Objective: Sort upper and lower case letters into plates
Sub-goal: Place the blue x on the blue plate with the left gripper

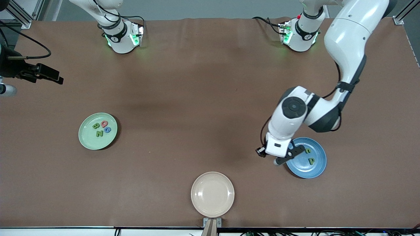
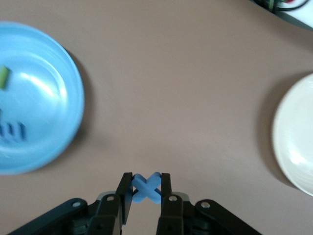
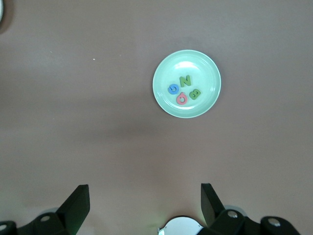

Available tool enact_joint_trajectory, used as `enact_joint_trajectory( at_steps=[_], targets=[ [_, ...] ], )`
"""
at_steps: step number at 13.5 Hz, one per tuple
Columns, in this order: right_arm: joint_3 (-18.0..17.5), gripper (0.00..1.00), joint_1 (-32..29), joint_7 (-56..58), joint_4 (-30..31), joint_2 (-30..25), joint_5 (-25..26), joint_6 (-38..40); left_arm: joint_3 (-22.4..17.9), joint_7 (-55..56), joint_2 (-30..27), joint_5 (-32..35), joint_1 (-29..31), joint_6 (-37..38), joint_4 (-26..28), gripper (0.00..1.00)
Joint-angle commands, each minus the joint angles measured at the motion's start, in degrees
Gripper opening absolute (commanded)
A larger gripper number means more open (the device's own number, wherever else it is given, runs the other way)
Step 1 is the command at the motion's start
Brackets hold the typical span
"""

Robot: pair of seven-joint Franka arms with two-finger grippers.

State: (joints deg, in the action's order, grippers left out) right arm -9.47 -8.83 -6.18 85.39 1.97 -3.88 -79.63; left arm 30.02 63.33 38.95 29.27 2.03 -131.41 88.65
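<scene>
Left gripper (image 2: 145, 190) hung clamped on a blue x (image 2: 145, 188) over bare table (image 1: 210, 82), just beside the blue plate (image 1: 315, 170), which already held two green letters (image 1: 309, 156). Carrying it in over the rim before letting go would serve best. Right gripper (image 3: 144, 208) waited spread wide, high above the green plate (image 3: 210, 98) and its four letters (image 3: 183, 89).

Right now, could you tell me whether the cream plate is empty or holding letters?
Empty: the cream plate shows only its bare inner surface in the front view, with no letters on it.
</scene>
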Motion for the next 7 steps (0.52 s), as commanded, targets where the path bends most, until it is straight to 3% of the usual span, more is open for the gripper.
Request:
enact_joint_trajectory(
  at_steps=[1,5,7],
  targets=[
    [0.5,1.0,2.5,-0.2,2.1,-1.6,1.5,-1.2,0.8,-7.8,-0.8,0.3,4.2,1.0,1.1,0.0],
    [6.2,1.0,7.1,-0.1,2.0,-1.7,1.5,-1.1,0.4,-17.8,1.0,0.4,9.4,0.9,0.9,0.0],
    [6.5,1.0,7.2,-0.1,2.0,-1.8,1.5,-1.0,0.3,-21.4,2.4,1.0,11.9,0.9,1.0,0.0]
  ],
)
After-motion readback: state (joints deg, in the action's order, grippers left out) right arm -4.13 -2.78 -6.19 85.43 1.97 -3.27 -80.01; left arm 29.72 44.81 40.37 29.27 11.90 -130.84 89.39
